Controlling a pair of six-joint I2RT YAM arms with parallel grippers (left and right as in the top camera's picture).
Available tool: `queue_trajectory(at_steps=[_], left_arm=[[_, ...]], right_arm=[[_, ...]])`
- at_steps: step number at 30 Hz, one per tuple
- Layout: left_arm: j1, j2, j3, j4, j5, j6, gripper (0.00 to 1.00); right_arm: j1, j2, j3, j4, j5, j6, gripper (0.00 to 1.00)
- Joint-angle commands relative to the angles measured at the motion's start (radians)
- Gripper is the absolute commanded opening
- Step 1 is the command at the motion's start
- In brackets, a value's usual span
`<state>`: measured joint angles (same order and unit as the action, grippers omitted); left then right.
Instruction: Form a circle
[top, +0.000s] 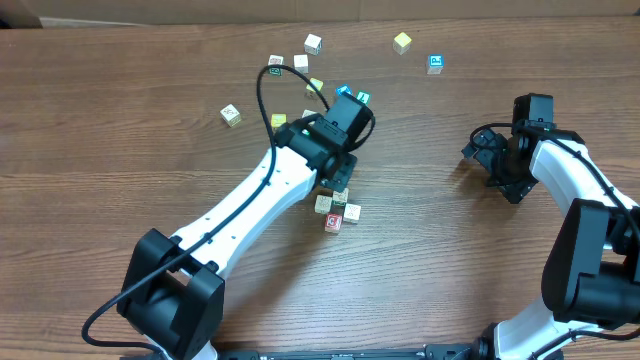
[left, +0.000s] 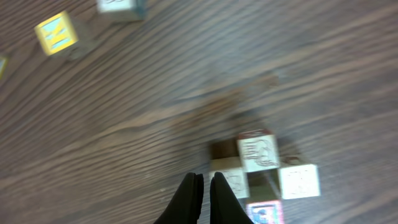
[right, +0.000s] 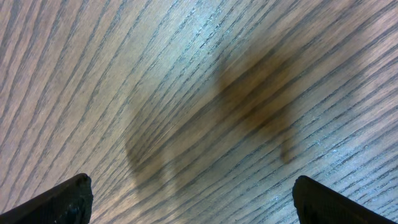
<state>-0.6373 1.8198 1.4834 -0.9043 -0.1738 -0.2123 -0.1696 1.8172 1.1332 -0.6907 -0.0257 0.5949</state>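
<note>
clump: ring-like clump of four small cream wooden cubes (left: 256, 155), one red-printed | axis: compact, none clear | left end effector (left: 206, 180): closed, empty | right end effector (right: 193, 208): wide open

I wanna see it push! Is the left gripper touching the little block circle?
No. Left wrist view: the left gripper overlaps the circle, but it is well above the blocks.
</note>
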Motion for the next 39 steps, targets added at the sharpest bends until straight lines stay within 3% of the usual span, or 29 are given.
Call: queue_trajectory(at_steps=[1, 15, 20, 24, 28, 29, 30, 31, 35, 39], left_arm=[[0.061, -0.013, 0.01, -0.02, -0.042, -0.085, 0.05], [0.241, -0.013, 0.01, -0.07, 0.05, -0.088, 0.04], [0.302, -0.013, 0.01, -0.048, 0.153, -0.087, 0.05], [0.344, -0.013, 0.01, -0.096, 0.246, -0.079, 0.05], [0.358, -0.013, 0.006, -0.118, 0.248, -0.058, 0.07], [0.358, -0.013, 0.005, -0.114, 0.248, -0.049, 0.07], [0.358, -0.013, 0.004, -0.111, 0.245, -0.049, 0.07], [0.358, -0.013, 0.004, -0.111, 0.244, -0.049, 0.08], [0.36, -0.013, 0.004, -0.106, 0.205, -0.05, 0.08], [0.367, -0.01, 0.004, -0.097, 0.192, -0.059, 0.08]], right_arm=[[-0.001, 0.002, 0.018, 0.006, 0.006, -0.001, 1.0], [-0.001, 0.002, 0.018, 0.006, 0.006, -0.001, 1.0], [-0.001, 0.002, 0.018, 0.013, -0.007, 0.007, 1.0], [-0.001, 0.002, 0.018, 0.023, -0.29, 0.036, 1.0], [-0.001, 0.002, 0.018, 0.005, -0.386, 0.03, 1.0], [-0.001, 0.002, 0.018, 0.002, -0.392, 0.025, 0.8], [0.0, 0.001, 0.019, -0.011, -0.442, 0.025, 0.08], [0.006, 0.001, 0.019, -0.021, -0.486, 0.021, 0.04], [0.052, -0.029, 0.023, -0.057, -0.591, -0.135, 0.04], [0.118, -0.151, 0.032, -0.122, -0.489, -0.146, 0.04]])
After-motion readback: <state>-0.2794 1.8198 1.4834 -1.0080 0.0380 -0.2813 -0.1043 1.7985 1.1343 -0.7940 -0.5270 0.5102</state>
